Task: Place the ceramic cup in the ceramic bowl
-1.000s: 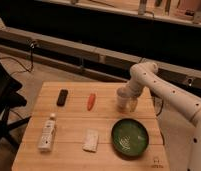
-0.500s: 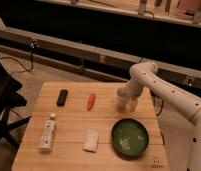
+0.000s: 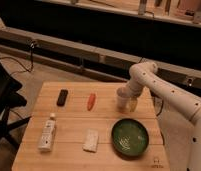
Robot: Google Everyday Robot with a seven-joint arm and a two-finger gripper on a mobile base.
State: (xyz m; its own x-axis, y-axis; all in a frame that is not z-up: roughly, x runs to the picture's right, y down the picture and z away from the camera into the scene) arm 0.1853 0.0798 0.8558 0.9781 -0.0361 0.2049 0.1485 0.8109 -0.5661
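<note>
Presently the gripper (image 3: 128, 103) is down at the ceramic cup (image 3: 122, 99), close against the cup's right side near the table's far right corner. Whether it has closed on the cup or merely sits next to it cannot be told from this view. The cup stands upright, white and narrow. Whether its base rests on the wooden table (image 3: 74, 120) or is just off it is also unclear.

From the cup, the ceramic bowl (image 3: 130, 137) lies at about 6 o'clock, near but apart, glossy dark green with paler streaks inside. It sits close to the table's near right corner, with nothing in it.

At 9 o'clock from the cup lies an orange carrot-like piece (image 3: 91, 101), and farther along the same line is a small black object (image 3: 62, 97). At 9 o'clock from the bowl is a white packet (image 3: 91, 140), lying flat. Farther left a white bottle (image 3: 47, 134) lies on its side with its cap pointing to 12 o'clock.

The white arm (image 3: 159, 90) bends down to the cup from 3 o'clock, its upper part running off the right edge. A dark chair (image 3: 4, 102) stands off the table's left side.
</note>
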